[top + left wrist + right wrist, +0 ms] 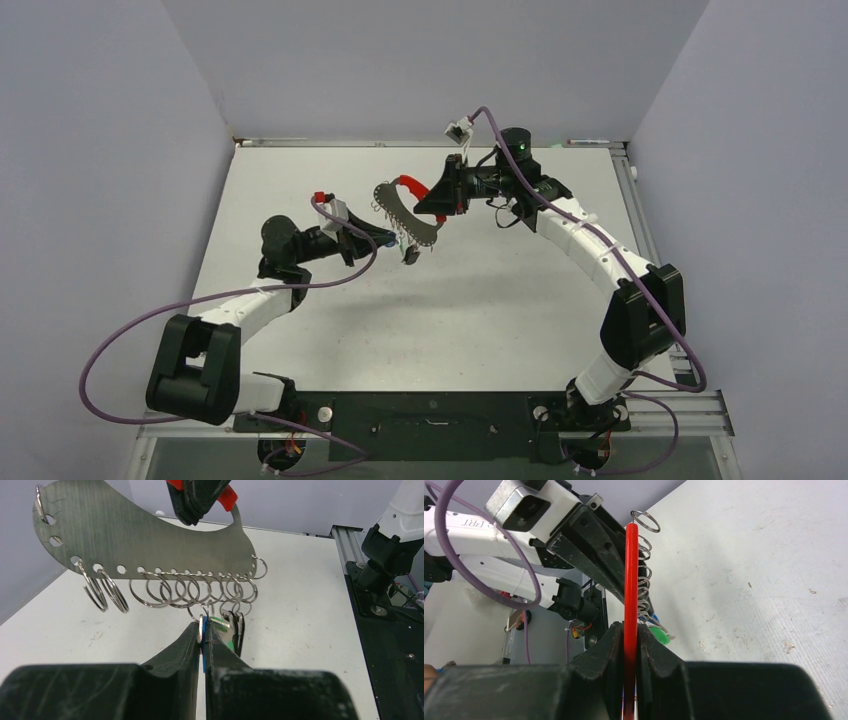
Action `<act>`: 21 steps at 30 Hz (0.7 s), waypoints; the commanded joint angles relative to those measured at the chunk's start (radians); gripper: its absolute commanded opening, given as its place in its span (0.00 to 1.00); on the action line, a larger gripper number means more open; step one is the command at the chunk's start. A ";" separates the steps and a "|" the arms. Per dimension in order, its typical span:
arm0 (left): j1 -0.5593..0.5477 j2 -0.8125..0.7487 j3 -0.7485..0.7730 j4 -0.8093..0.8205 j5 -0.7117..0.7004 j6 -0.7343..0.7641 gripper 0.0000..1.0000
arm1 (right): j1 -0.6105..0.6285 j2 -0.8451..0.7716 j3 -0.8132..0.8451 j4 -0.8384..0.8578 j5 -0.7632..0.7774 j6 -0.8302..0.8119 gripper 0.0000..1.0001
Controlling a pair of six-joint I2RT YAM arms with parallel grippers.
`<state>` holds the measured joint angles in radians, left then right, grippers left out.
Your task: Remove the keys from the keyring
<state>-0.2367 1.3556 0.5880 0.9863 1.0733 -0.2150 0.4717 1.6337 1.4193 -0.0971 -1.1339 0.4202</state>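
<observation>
Black and clenched, the left gripper (204, 630) pinches a small blue-headed key (204, 662) between its fingertips, with only a sliver of blue and a silvery edge showing in the narrow gap. Just to the right of it hangs a small green-headed key (218, 622), partly hidden behind the right-hand finger. Both keys dangle from thin silvery wire split rings (165, 590) threaded through a row of holes along the lower edge of the keyring (150, 540), a curved grey metal plate with a bright red arc (228, 498) at its upper right end. Most rings crowd together toward the right of the plate; two hang apart at the left, and one sits at the far left tip. From above, the keyring (405, 218) is held in the air over the white table (480, 300), between the two arms, its keys at the lower end beside the left gripper (392, 240). Further right, the right gripper (630, 630) is closed tight on the red arc (631, 580), which stands edge-on between its fingers; the green-headed key (660, 636) shows just beyond.
</observation>
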 commanded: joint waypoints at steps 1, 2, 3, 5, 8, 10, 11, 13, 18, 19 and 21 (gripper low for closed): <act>0.003 -0.055 0.013 -0.105 -0.019 0.015 0.00 | -0.041 -0.016 -0.009 0.103 0.003 0.034 0.05; 0.005 -0.057 0.019 -0.133 -0.024 0.018 0.00 | -0.049 -0.012 -0.018 0.126 0.006 0.045 0.05; 0.006 -0.058 0.025 -0.166 -0.027 0.029 0.00 | -0.055 -0.009 -0.030 0.150 0.008 0.056 0.05; 0.008 -0.060 0.041 -0.228 -0.044 0.037 0.00 | -0.065 0.002 -0.053 0.187 0.009 0.079 0.05; 0.010 -0.059 0.097 -0.388 -0.061 0.080 0.00 | -0.072 0.010 -0.080 0.217 0.010 0.091 0.05; 0.008 -0.053 0.151 -0.521 -0.086 0.124 0.00 | -0.074 0.013 -0.098 0.239 0.011 0.100 0.05; 0.008 -0.051 0.180 -0.595 -0.105 0.154 0.00 | -0.075 0.014 -0.111 0.252 0.012 0.107 0.05; 0.008 -0.047 0.229 -0.739 -0.122 0.224 0.00 | -0.076 0.013 -0.137 0.280 0.017 0.121 0.05; 0.006 -0.057 0.288 -0.917 -0.137 0.322 0.00 | -0.080 0.026 -0.230 0.355 0.044 0.147 0.05; 0.004 -0.059 0.297 -0.942 -0.144 0.336 0.00 | -0.080 0.030 -0.250 0.374 0.044 0.157 0.05; -0.004 -0.059 0.314 -1.015 -0.175 0.377 0.00 | -0.077 0.044 -0.288 0.429 0.037 0.188 0.05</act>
<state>-0.2337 1.3109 0.8383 0.1787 0.9424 0.0479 0.3981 1.6512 1.1801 0.1650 -1.1027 0.5541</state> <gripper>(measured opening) 0.020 0.105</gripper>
